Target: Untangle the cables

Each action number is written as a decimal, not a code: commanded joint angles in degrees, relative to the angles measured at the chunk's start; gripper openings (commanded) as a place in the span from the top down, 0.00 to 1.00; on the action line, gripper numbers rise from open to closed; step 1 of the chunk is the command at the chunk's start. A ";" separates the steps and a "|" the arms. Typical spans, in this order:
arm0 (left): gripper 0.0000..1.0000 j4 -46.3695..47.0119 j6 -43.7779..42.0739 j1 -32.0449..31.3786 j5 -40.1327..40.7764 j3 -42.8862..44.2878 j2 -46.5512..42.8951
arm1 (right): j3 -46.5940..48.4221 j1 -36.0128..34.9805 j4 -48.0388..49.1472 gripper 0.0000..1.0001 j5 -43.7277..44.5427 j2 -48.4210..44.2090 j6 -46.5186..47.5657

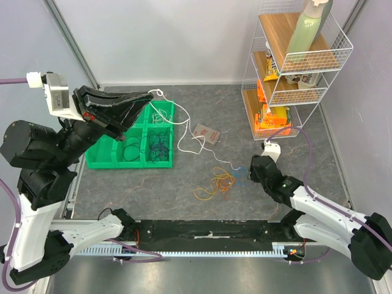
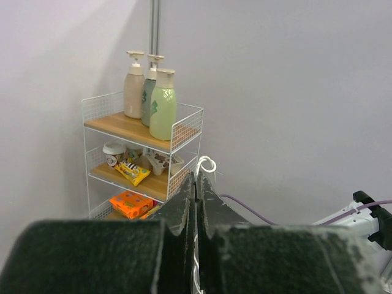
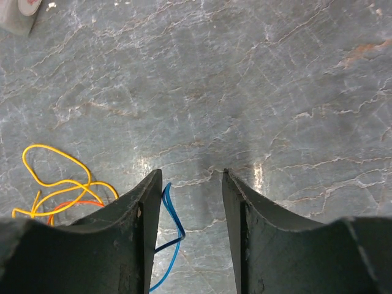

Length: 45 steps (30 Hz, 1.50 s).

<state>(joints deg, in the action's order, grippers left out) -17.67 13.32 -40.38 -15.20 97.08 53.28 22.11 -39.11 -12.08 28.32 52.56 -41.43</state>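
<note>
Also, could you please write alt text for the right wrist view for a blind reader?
The right gripper stands open over a grey marbled table, with a blue cable lying in the gap beside one finger, not gripped. A yellow cable and an orange-red cable lie tangled at the picture's left edge.

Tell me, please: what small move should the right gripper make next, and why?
Probably shift the right gripper slightly towards the blue cable, lower it and close. Its jaws stand open above the table with nothing between the pads, and the blue cable lies against one finger's inner edge, not centred. The left gripper is raised, shut on the white cable.
</note>
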 commanded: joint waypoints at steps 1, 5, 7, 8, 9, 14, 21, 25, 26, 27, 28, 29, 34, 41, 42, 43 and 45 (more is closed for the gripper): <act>0.98 1.06 -2.42 -0.22 2.10 3.55 -0.01 | 3.99 2.11 -1.46 0.48 1.57 1.50 1.27; 0.98 -1.13 -4.00 -0.31 3.95 10.57 2.09 | 4.17 4.83 -1.37 0.49 -0.10 3.25 0.56; 0.98 -2.89 -4.97 -0.31 4.56 15.31 3.76 | 3.56 7.02 -0.59 0.55 -1.50 4.74 1.17; 0.98 -3.33 -5.23 -0.23 5.18 17.16 4.46 | 3.21 8.42 -0.06 0.60 -2.64 5.79 1.52; 0.98 -3.60 -5.24 -0.22 6.14 18.75 5.08 | 2.60 9.40 0.73 0.66 -3.61 6.59 1.88; 0.98 -3.77 -6.03 -0.22 12.90 22.36 7.10 | 2.15 11.34 1.62 0.78 -5.11 7.04 1.70; 0.98 -6.85 -5.06 -0.22 14.75 21.40 9.91 | 3.90 11.25 1.89 0.41 -10.91 0.80 8.64; 0.98 -7.20 -8.30 -0.23 19.06 17.71 11.23 | 6.45 11.25 -0.05 0.21 -15.20 -0.61 12.51; 0.98 -7.98 -9.44 -0.22 20.81 17.19 12.11 | 6.72 11.25 -0.31 0.19 -16.26 -1.39 12.86; 0.98 -8.95 -10.32 -0.22 23.00 17.01 13.33 | 6.81 11.25 -0.49 0.17 -17.06 -2.53 13.04; 0.98 -9.83 -10.59 -0.22 23.98 16.92 14.39 | 6.89 11.25 -0.75 0.15 -17.94 -3.50 13.22; 0.98 -10.71 -10.60 -0.22 24.69 16.74 15.10 | 6.98 11.25 -0.93 0.14 -18.47 -4.90 13.65; 0.98 -11.94 -6.74 -0.14 20.31 13.23 16.15 | 8.39 11.25 1.08 0.11 -25.39 -12.29 18.04; 0.98 -20.73 -1.55 -0.05 7.57 11.73 19.32 | 17.95 11.34 11.18 0.08 -45.60 -12.93 22.53; 0.98 -21.78 -1.11 0.04 5.38 11.30 19.84 | 20.06 11.25 11.63 0.08 -48.15 -11.52 23.06; 0.98 -22.92 -0.76 0.04 3.62 10.86 20.28 | 22.17 11.25 13.90 0.08 -51.66 -9.86 23.50; 0.98 -24.25 0.03 0.21 -0.68 10.06 20.99 | 25.95 11.25 16.02 0.08 -57.91 -4.59 23.33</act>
<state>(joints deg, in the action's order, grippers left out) -37.63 9.78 -40.36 -5.30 108.27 72.77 39.94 -27.90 -5.41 -13.96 41.78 -20.88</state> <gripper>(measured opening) 0.025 0.921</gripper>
